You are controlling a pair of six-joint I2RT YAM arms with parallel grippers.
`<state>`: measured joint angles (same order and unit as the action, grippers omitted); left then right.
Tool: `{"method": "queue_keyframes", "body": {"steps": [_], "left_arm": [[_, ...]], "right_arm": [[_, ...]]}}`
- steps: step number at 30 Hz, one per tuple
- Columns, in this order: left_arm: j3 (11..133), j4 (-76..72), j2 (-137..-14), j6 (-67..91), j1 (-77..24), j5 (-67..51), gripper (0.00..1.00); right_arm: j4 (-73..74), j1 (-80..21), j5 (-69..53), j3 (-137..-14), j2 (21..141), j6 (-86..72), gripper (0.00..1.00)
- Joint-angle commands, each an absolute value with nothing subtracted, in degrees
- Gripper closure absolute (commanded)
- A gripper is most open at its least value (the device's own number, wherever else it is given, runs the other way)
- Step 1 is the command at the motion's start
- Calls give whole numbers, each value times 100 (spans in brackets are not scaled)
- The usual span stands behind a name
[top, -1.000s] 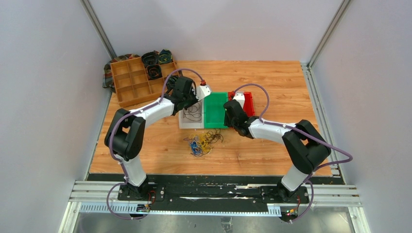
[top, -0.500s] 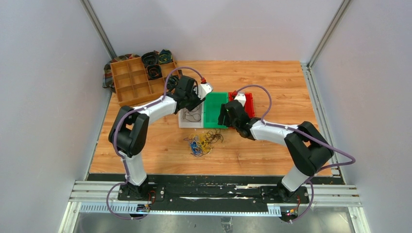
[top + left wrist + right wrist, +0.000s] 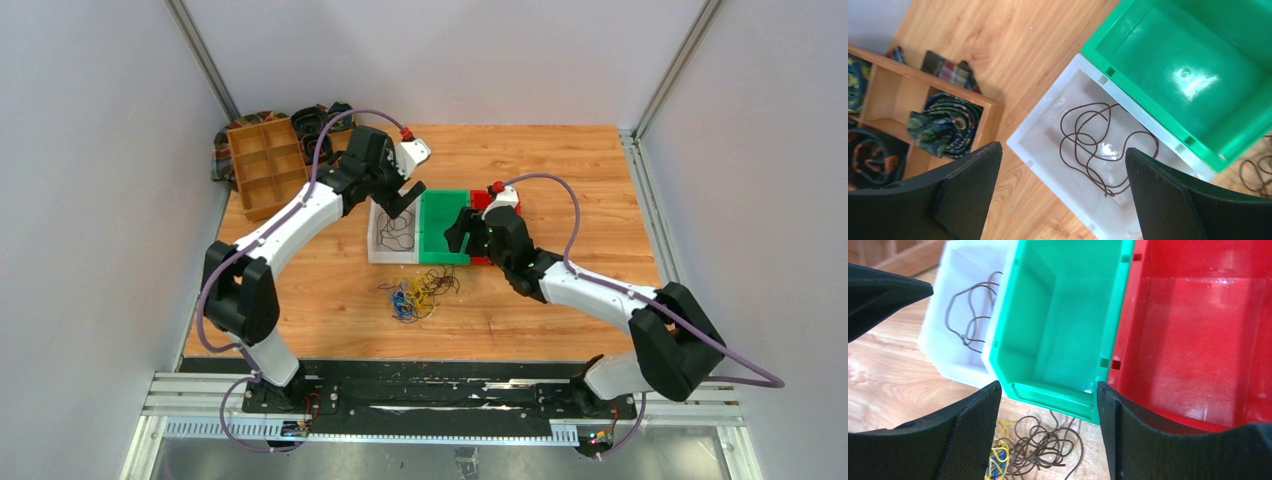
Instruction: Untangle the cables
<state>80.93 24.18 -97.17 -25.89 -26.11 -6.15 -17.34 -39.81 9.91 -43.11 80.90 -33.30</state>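
Note:
A tangle of black, yellow and blue cables (image 3: pixel 418 294) lies on the wooden table in front of the bins, and its black loops (image 3: pixel 1045 446) show low in the right wrist view. One black cable (image 3: pixel 1096 146) lies loose inside the white bin (image 3: pixel 373 252). My left gripper (image 3: pixel 404 196) hangs open above that bin with nothing between its fingers (image 3: pixel 968 192). My right gripper (image 3: pixel 461 231) is open and empty too, over the near edge of the green bin (image 3: pixel 441 236), with the tangle just ahead of its fingertips.
White, green and red bins (image 3: pixel 513 212) stand side by side mid-table; the green (image 3: pixel 1068 325) and red (image 3: pixel 1198 340) ones hold nothing. A wooden divided tray (image 3: pixel 262 165) with dark coiled bundles and patterned cloth sits at the back left.
My left gripper opened and rose toward the back, leaving the black cable in the white bin. My right gripper opened wider and its arm swung outward.

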Motion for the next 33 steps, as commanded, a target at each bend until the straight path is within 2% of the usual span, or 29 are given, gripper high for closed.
{"method": "queue_keyframes", "body": {"steps": [1,7,10,15,21,25,28,31,33], "left_arm": [[8204,3298,-9212,-2445,-2598,-1149,2],[7303,4098,-8364,-2592,-2595,-2261,0],[6573,4069,-7984,-2852,-2606,-2707,5],[5781,3542,-7869,-2731,-2748,-2554,15],[5406,2843,-8082,-2848,-2887,-2018,23],[5419,2850,-8164,-2895,-2892,-2316,24],[5339,2824,-8137,-2917,-2912,-2572,30],[5195,2708,-8112,-2911,-2970,-2773,36],[5082,2553,-8137,-2873,-3024,-2798,38]], "right_arm": [[-2047,-4200,482,-4060,7760,-3132,31],[-1852,-4938,148,-4019,7892,-2726,39],[-1815,-5266,166,-3924,8022,-2694,41],[-2048,-5339,336,-3572,8175,-2950,44],[-2235,-5335,160,-3141,8294,-3124,51],[-2024,-5340,119,-2722,7935,-3153,58],[-1530,-5336,143,-2542,7386,-3154,61],[-801,-5331,426,-2564,6599,-3033,61],[-581,-5277,799,-2659,6318,-2850,55]]}}
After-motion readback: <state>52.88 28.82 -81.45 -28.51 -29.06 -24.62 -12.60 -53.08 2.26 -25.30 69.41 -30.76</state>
